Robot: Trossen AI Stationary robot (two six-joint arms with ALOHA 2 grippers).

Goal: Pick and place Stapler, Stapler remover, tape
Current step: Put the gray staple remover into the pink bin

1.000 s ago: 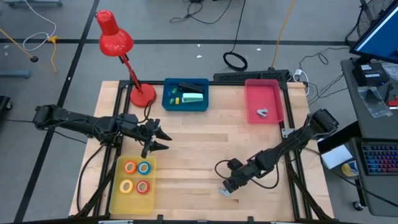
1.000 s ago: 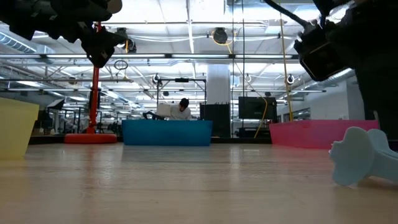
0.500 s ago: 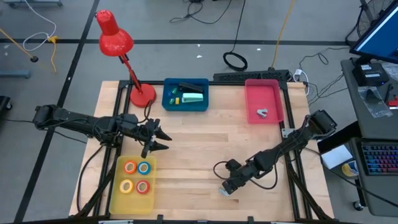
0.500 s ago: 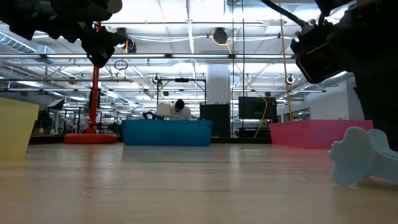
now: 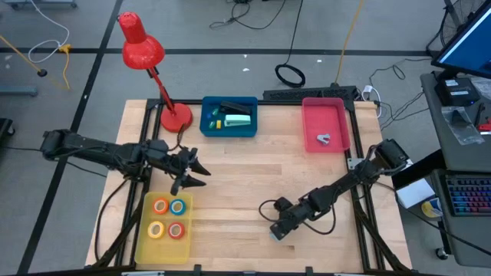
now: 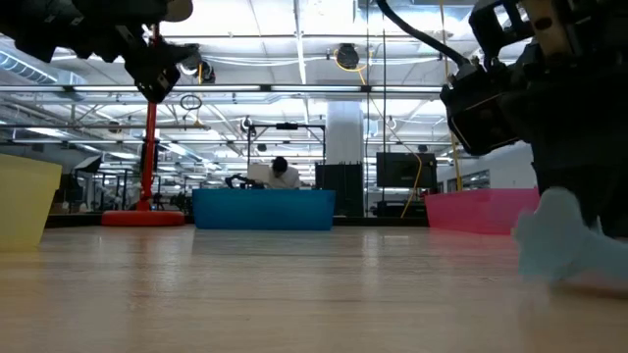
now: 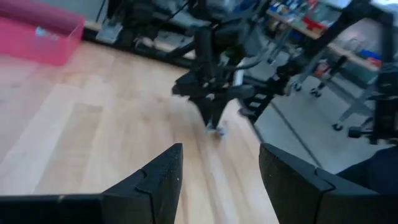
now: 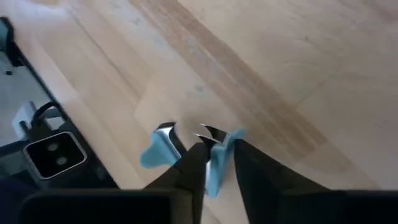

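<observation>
A light-blue stapler remover with metal claws lies on the wooden table near its front right. My right gripper is down on it, also seen in the high view, and shut on it. My left gripper hangs open and empty above the table, just beyond the yellow tray. In that tray lie the orange, blue, yellow and red tape rolls. A dark stapler-like thing lies in the blue bin. My right gripper has one blue handle of the stapler remover pinched between its two fingers, just behind the metal claws. The fingers come slanting down from above, from the table's right. The remover's other handle rests on the table.
A red desk lamp stands at the back left beside the blue bin. A pink bin at the back right holds a small grey tool. Bare wood lies between the two arms. The table's near edge is close to my right gripper.
My right gripper has sunk toward the table and crept toward its near left, coming down over the stapler remover. The remover has shifted a little on the table and shows blurred in the low view.
</observation>
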